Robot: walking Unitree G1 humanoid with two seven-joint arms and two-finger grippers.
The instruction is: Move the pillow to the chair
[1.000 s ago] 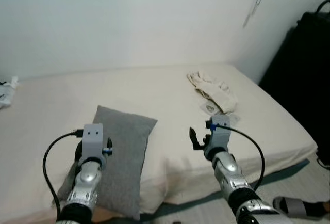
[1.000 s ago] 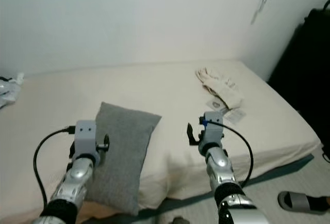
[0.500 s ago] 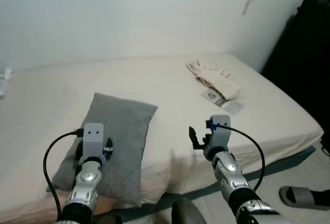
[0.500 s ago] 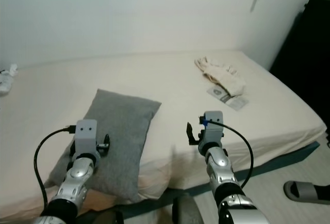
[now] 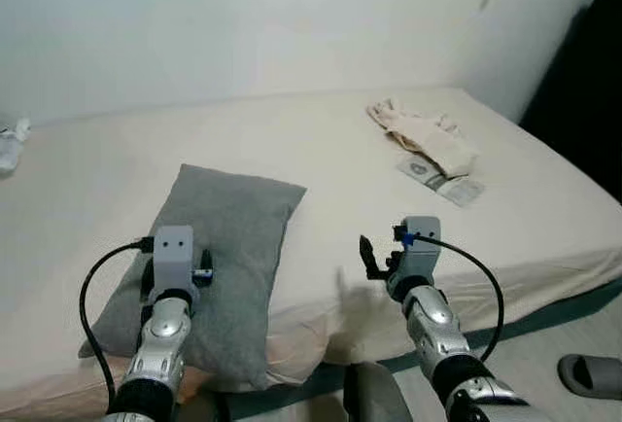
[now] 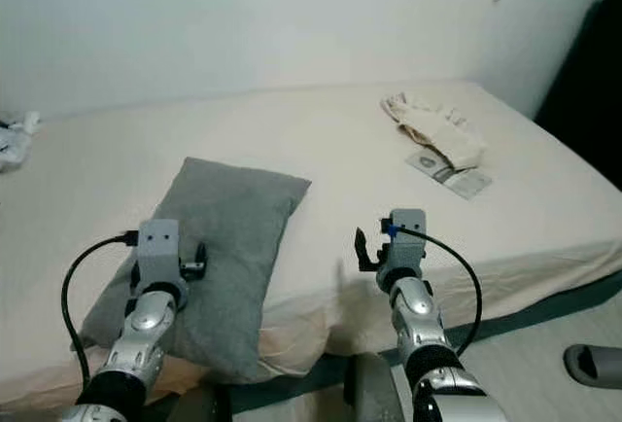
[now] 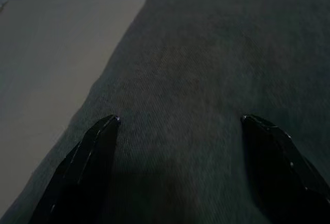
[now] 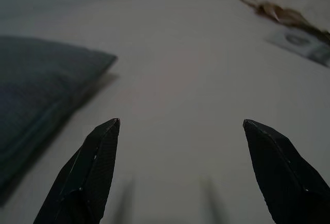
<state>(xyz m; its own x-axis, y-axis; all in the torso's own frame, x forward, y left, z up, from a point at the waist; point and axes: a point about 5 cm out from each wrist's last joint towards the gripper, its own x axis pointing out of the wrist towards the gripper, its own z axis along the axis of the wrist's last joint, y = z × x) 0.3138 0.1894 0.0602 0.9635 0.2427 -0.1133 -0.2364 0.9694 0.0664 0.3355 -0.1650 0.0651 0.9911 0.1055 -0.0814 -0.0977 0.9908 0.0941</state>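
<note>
1 pillow [image 5: 219,247] (grey), 1 bed [image 5: 321,159]

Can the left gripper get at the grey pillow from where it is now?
Probably yes. The left gripper hangs open right over the pillow, which lies flat on the bed with nothing between them.

One pillow [image 5: 219,247], one slipper [image 5: 590,375], one bed [image 5: 321,155].

cream bed [image 5: 292,150], crumpled cloth [image 5: 428,140], grey slipper [image 5: 591,375]
</note>
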